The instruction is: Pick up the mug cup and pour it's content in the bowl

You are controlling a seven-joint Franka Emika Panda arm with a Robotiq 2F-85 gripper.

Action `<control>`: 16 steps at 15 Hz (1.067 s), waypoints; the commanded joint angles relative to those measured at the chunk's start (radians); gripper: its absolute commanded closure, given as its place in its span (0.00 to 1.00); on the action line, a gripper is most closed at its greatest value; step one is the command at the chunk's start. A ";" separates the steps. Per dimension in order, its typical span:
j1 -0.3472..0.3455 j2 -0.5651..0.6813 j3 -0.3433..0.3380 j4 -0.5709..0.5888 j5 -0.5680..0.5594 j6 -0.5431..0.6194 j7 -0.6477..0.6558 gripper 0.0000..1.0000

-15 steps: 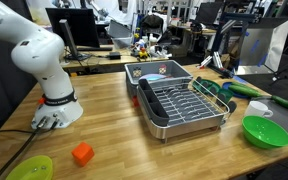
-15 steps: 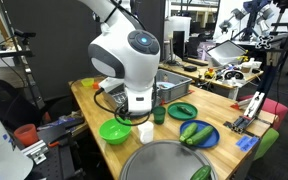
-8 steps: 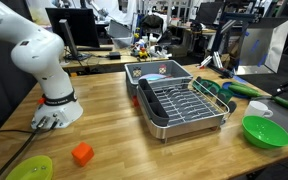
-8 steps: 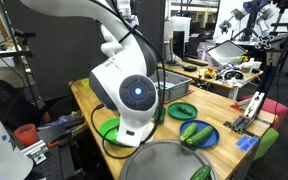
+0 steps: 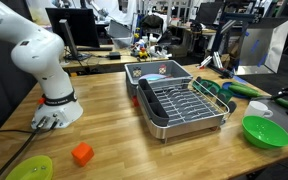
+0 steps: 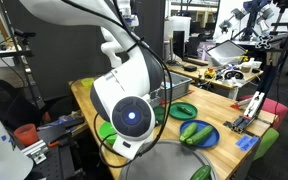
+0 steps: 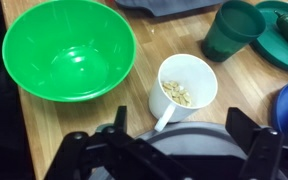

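In the wrist view the small white mug cup stands upright on the wooden table with pale bits inside, its handle pointing toward me. The wide green bowl sits just left of it, apart and empty. My gripper is open and empty, its dark fingers spread wide on the near side of the cup, above it. In an exterior view the bowl and cup stand at the table's right end. In an exterior view the arm hides the cup, and only part of the bowl shows.
A dark green cup stands beyond the mug, by a green plate and a blue plate with green vegetables. A grey metal tray lies at the table edge under my gripper. A dish rack, a red block and a yellow-green dish lie farther off.
The arm has swung and lowered toward the camera in one exterior view, now covering the white cup and most of the green bowl. The objects have not moved.
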 commanded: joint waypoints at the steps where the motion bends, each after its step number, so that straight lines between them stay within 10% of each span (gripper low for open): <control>1: 0.005 0.000 -0.006 0.001 -0.001 -0.003 0.002 0.00; 16: -0.004 0.140 0.003 0.032 0.236 -0.020 0.067 0.00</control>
